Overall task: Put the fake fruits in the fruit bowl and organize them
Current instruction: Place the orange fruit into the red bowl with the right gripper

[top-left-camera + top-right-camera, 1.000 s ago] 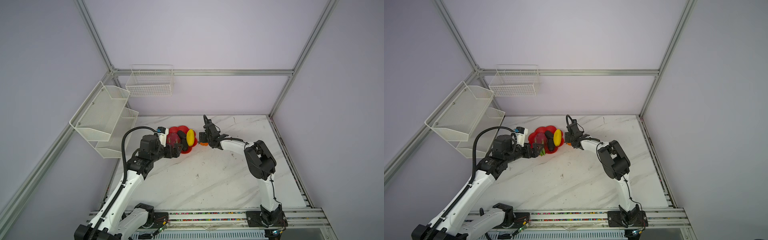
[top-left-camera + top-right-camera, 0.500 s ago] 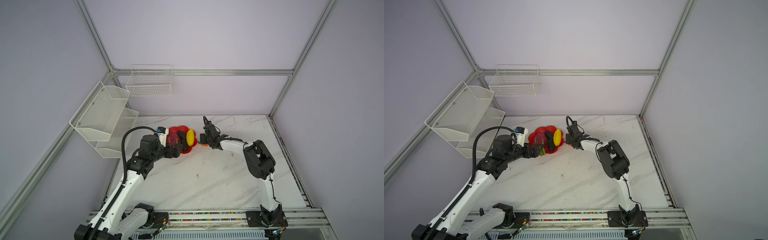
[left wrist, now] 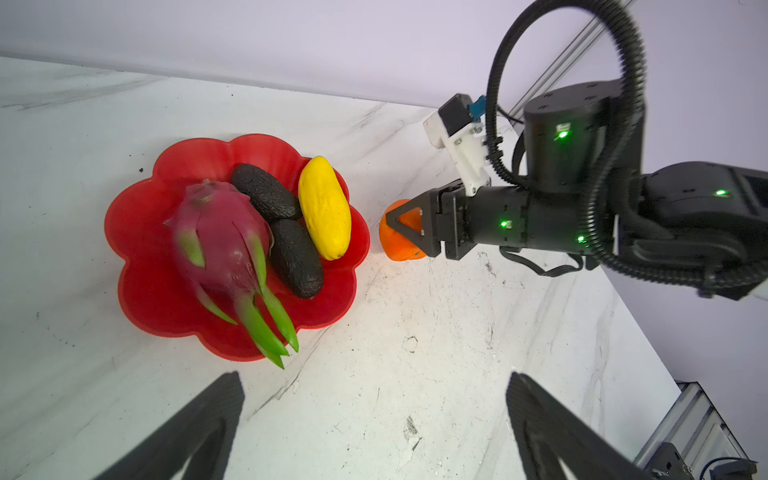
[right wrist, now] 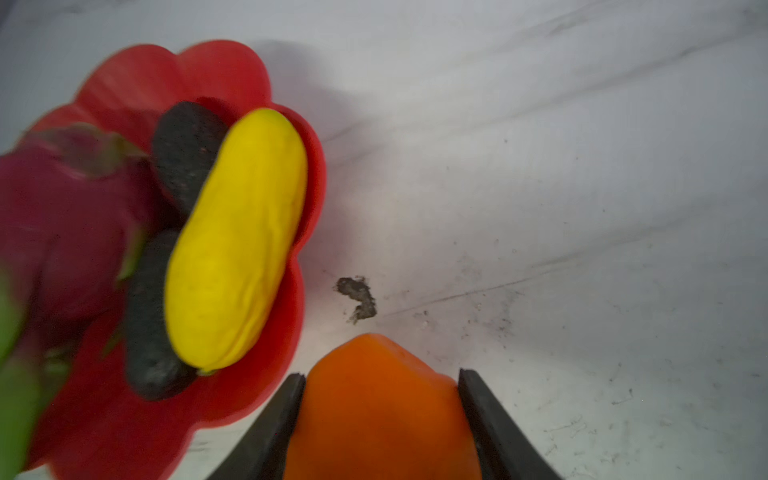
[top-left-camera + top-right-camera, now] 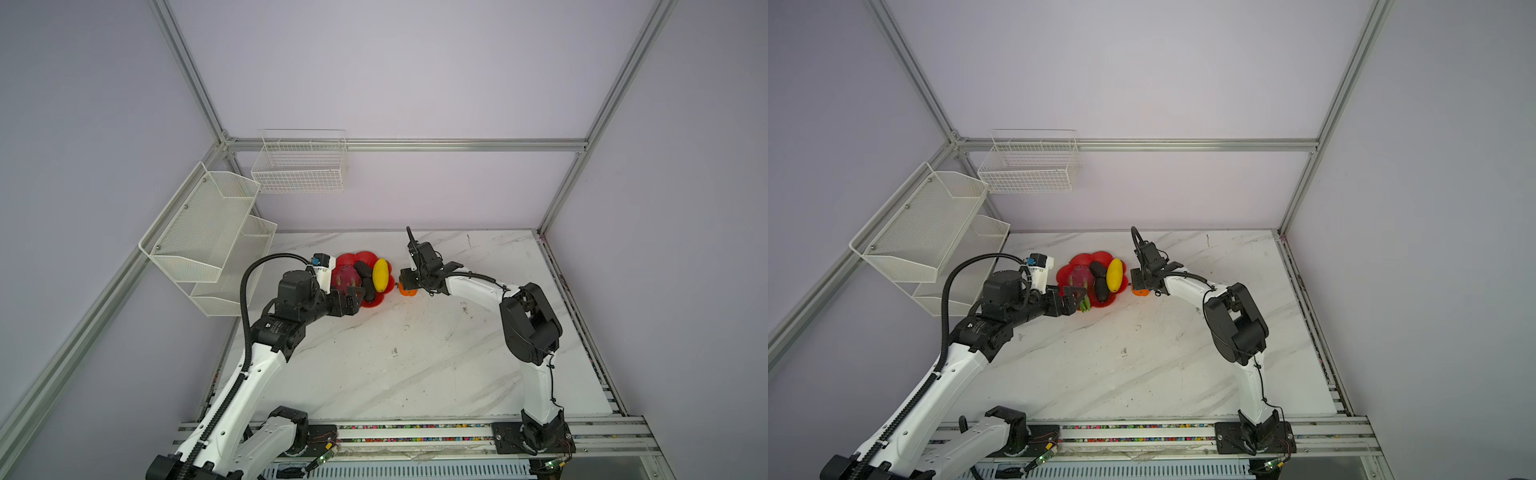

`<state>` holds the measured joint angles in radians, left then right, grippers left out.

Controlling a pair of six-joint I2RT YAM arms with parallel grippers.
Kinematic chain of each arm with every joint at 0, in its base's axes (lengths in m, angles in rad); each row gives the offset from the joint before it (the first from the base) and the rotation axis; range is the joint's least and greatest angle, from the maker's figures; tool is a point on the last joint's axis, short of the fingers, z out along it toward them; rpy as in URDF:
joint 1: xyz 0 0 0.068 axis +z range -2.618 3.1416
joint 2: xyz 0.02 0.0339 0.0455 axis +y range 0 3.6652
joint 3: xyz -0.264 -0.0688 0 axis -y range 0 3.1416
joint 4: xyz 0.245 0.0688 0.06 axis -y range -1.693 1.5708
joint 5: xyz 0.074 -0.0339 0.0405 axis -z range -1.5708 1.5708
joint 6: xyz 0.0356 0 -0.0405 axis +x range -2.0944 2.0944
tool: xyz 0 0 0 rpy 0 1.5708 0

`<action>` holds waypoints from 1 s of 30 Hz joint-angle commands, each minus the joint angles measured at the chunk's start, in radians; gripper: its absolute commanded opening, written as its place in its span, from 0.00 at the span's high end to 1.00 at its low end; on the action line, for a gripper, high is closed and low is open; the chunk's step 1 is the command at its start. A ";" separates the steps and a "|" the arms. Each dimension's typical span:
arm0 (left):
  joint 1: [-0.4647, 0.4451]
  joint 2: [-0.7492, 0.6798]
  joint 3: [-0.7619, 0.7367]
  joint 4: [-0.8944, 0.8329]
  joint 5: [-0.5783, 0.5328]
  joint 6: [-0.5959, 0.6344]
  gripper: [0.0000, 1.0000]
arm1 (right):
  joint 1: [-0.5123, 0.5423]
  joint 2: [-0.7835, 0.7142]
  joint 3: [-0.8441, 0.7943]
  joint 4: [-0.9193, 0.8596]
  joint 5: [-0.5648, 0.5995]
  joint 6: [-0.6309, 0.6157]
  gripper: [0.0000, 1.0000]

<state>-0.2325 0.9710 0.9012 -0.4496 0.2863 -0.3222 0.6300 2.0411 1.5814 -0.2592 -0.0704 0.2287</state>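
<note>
**Fruit bowl** (image 3: 137, 282): red, petal-rimmed. It sits on the tabletop (image 3: 415, 374) toward its back left corner.

**Contents:**
- Dragon fruit (image 3: 220, 237) on the left side, green tips reaching past the front rim.
- Dark oval (image 3: 264, 193) and second dark oval (image 3: 297, 257), end to end in the middle.
- Mango (image 3: 324, 208) lying against them along the right rim.

The fruits lie side by side, likely to spare room.

**Orange** (image 3: 397, 247): outside the bowl, just beside its right rim. By my reckoning it is the last fruit to go in.

**Right fingers** (image 3: 409, 226): clenched on the orange's two sides, probably for a lift over the rim.

**Left fingers** (image 3: 199, 424): spread wide and empty, near the bowl's front left rim, apparently standing clear.

**Tabletop:** white marble pattern, scuffed, with a dark smudge (image 4: 359, 297) near the orange.

**Surround:** lilac walls (image 5: 415, 83), metal frame (image 5: 407, 144), and white wire baskets (image 5: 299, 166) hung at the back left.
</note>
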 commanded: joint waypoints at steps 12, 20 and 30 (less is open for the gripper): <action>0.012 -0.035 -0.027 0.003 -0.078 0.004 0.00 | 0.121 0.142 0.259 -0.092 -0.404 0.070 0.53; 0.014 -0.053 -0.030 0.005 -0.080 0.005 0.00 | 0.135 0.208 0.285 -0.063 -0.363 0.117 0.52; 0.015 -0.055 -0.030 0.009 -0.072 0.007 0.00 | 0.133 0.240 0.340 -0.081 -0.332 0.114 0.26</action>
<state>-0.2237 0.9318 0.9012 -0.4583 0.2092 -0.3222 0.7658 2.2620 1.8912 -0.3271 -0.4206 0.3386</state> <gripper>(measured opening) 0.999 0.698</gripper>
